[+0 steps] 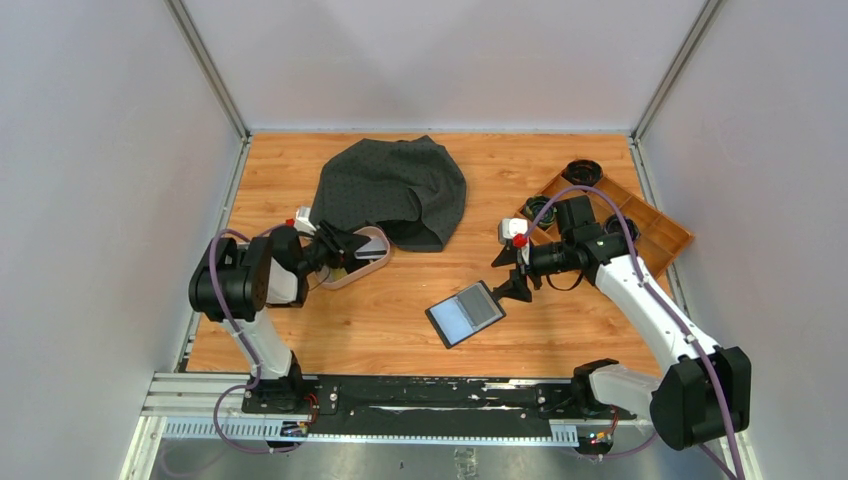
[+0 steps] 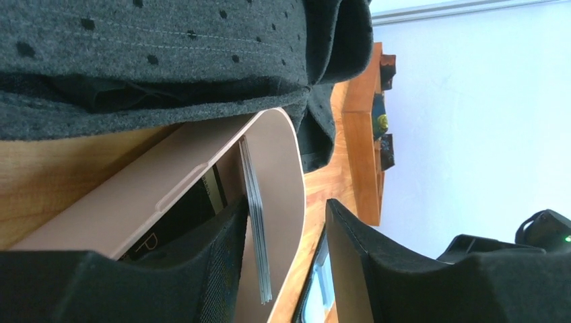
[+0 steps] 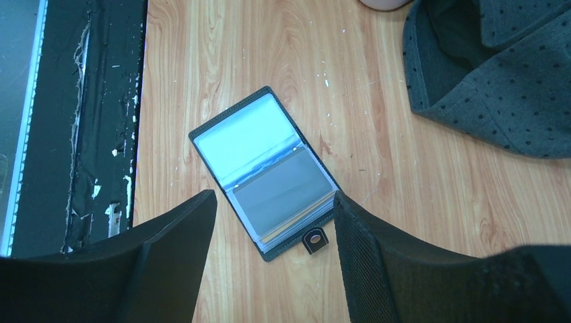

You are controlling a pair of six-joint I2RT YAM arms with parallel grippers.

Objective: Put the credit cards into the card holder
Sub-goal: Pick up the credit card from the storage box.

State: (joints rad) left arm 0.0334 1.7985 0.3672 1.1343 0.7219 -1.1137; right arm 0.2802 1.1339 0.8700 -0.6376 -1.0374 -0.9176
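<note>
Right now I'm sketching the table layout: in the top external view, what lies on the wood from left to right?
pink dish → card holder → wooden tray

Grey cloth (image 1: 392,190) just beside pink dish (image 1: 368,268)

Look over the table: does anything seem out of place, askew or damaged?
The dotted grey cloth lies crumpled against the pink dish holding the credit cards. The card holder lies open, askew to the black rail, whose paint is chipped.
</note>
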